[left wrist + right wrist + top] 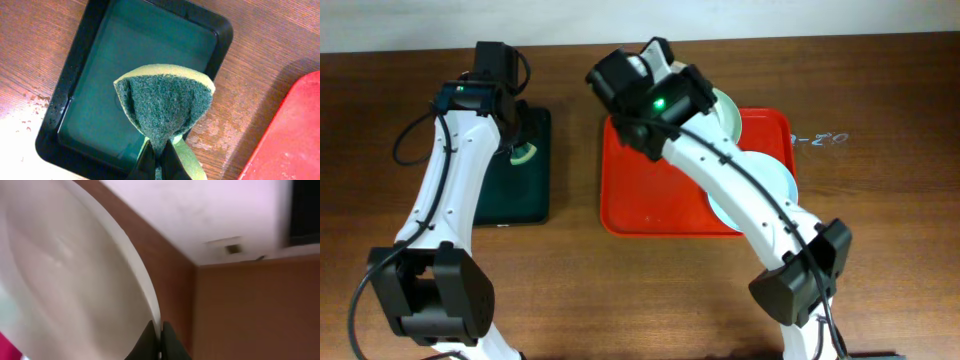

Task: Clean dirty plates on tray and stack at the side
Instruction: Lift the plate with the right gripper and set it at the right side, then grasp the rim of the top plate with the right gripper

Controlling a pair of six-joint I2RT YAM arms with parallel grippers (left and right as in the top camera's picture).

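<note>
The right gripper (pixel 160 339) is clenched on the rim of a plate (pixel 75 280), which hangs tilted on edge above the far side of the tray (pixel 650 190), near the surface's (pixel 880 280) far edge. A second plate (pixel 775 185) lies flat on the tray's right half, partly hidden under the arm.

The left gripper (pixel 161 157) grasps a folded green sponge (pixel 162 100) over the black tray (pixel 60 100), toward the left edge. From the sponge, the lifted plate lies to the right, across the gap between the two trays. The left arm looks best placed to carry the sponge over, and the wipe probably depends on the plate's face turning towards it.
</note>
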